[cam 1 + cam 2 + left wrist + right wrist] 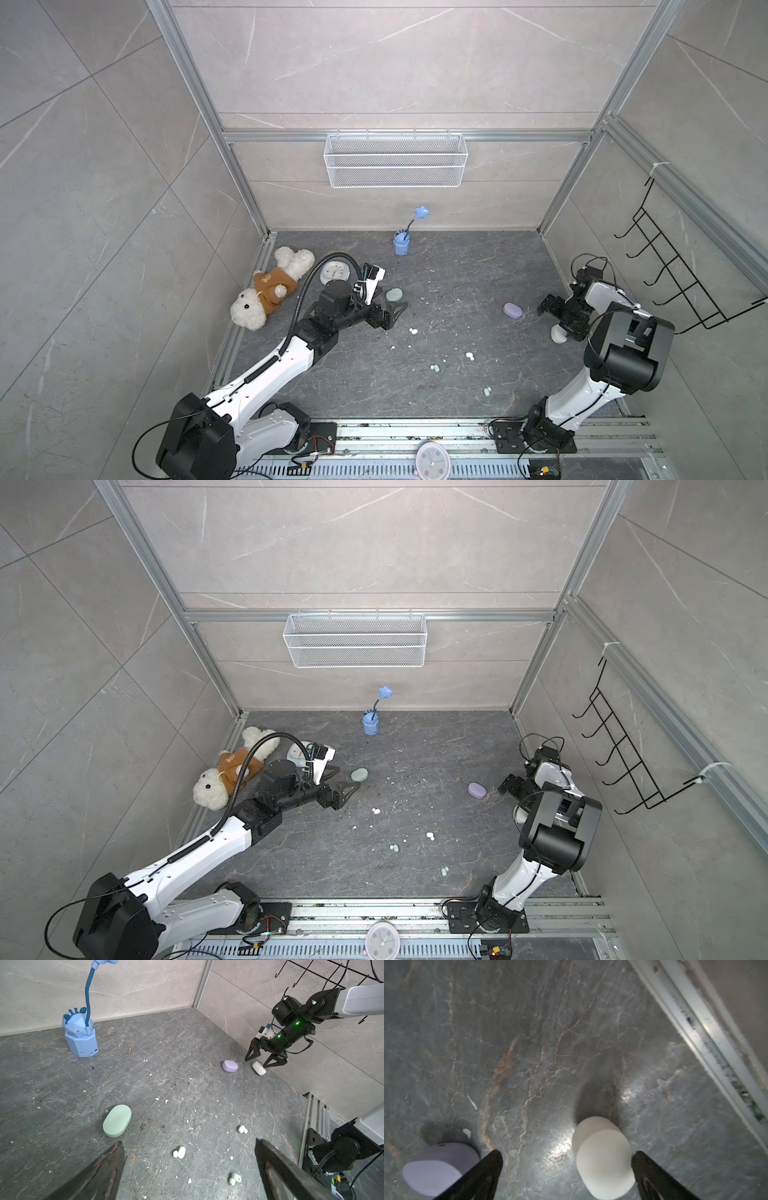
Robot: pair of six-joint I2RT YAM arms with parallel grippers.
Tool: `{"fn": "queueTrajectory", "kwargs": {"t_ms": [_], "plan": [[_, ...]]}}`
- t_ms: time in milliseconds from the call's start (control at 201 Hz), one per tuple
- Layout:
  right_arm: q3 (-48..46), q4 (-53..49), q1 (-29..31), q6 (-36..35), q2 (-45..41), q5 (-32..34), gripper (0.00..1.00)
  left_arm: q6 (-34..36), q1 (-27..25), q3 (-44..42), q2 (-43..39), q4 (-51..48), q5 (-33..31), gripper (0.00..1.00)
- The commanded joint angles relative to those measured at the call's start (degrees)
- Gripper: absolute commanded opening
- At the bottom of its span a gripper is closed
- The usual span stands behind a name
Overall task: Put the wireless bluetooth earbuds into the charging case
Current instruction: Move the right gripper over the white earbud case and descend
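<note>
Four earbuds (434, 368) lie loose on the floor (457, 282), well apart from the closed white case (604, 1159), none stowed yet; the right gripper (566, 1153) hangs spread wide over that case, and the left gripper (189, 1142) gapes empty farther off.

White plush dog (266, 293) at mid-left in both top views, round clock (333, 272) beside it, blue giraffe lamp (401, 244) at centre, wire basket (395, 161) above, black hook rack (680, 257) at right

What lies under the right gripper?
Under the right gripper, between its open fingers, the closed white case rests on the dark floor. The lavender case sits outside one finger, which covers part of it.
</note>
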Motion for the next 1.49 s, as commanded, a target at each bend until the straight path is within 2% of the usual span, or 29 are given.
{"fn": "queueTrajectory", "kwargs": {"t_ms": [0,363,602,722,1005,1488], "plan": [[-0.11,0.83,0.18,-1.68,1.73,-5.12,0.99,-1.09,0.25,0.03,0.11,1.14,0.08,1.0],[0.26,1.61,2.15,-2.81,1.72,-10.33,0.98,-2.35,0.3,-0.68,1.3,2.88,-0.21,1.0],[1.82,-0.67,3.24,-0.6,2.0,0.93,0.93,-2.59,0.25,-0.48,2.2,3.19,0.16,1.0],[0.67,-2.09,3.27,0.15,0.42,4.4,0.87,-2.75,0.27,-0.41,2.57,3.33,0.48,1.0],[-3.14,-1.95,3.78,-0.71,-1.56,4.08,0.83,-3.32,0.25,-0.48,2.83,3.81,1.0,1.0],[-4.46,-6.72,4.06,0.54,-1.3,10.85,0.74,-3.14,0.24,-0.48,2.57,3.52,0.89,1.0]]}}
